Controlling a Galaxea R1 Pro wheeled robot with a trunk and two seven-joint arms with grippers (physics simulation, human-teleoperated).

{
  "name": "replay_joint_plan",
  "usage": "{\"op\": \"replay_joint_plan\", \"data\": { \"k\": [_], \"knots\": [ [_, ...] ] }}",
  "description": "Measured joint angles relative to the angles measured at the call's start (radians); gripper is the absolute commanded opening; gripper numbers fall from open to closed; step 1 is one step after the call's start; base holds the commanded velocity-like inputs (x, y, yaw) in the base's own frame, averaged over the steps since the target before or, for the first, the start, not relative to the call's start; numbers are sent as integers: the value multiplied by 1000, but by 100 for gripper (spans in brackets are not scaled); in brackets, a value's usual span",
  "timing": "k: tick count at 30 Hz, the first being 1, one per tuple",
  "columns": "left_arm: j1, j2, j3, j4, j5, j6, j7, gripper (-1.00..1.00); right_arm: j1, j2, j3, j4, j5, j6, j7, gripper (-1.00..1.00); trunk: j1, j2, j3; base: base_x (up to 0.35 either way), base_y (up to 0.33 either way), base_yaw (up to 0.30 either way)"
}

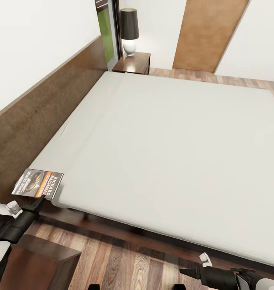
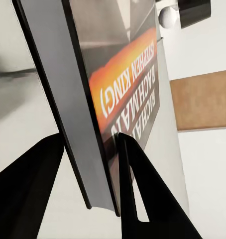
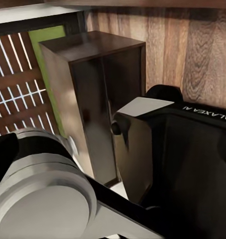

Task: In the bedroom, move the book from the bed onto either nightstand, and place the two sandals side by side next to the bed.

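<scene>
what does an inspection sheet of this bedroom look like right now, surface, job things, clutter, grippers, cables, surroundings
surface: white mattress of the bed, smooth, nothing lying on its middle
job's things: book at the mattress corner near the headboard, pinched by the left gripper; one nightstand past the far end of the bed, a second nightstand just below the book; sandals: nothing seen
clutter: lamp on the far nightstand
grippers: left gripper shut on the book's edge; right gripper low over the floor, state unclear
cables: nothing seen
surroundings: wood-plank floor, white walls, brown door, window strip beside the lamp
</scene>
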Motion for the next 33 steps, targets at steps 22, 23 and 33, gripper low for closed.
{"op": "replay_joint_plan", "data": {
  "k": [22,23,33],
  "knots": [
    [-1,0,0,0,-1,0,-1,-100,0,2,0,0,0,-3,0,100,-84,154,92,0,0,0],
    [0,0,0,0,-1,0,-1,-100,0,2,0,0,0,-3,0,100,-88,161,97,0,0,0],
    [0,0,0,-3,-1,0,-2,-100,0,2,0,0,0,-4,0,100,-127,231,144,0,0,0]
  ]
}}
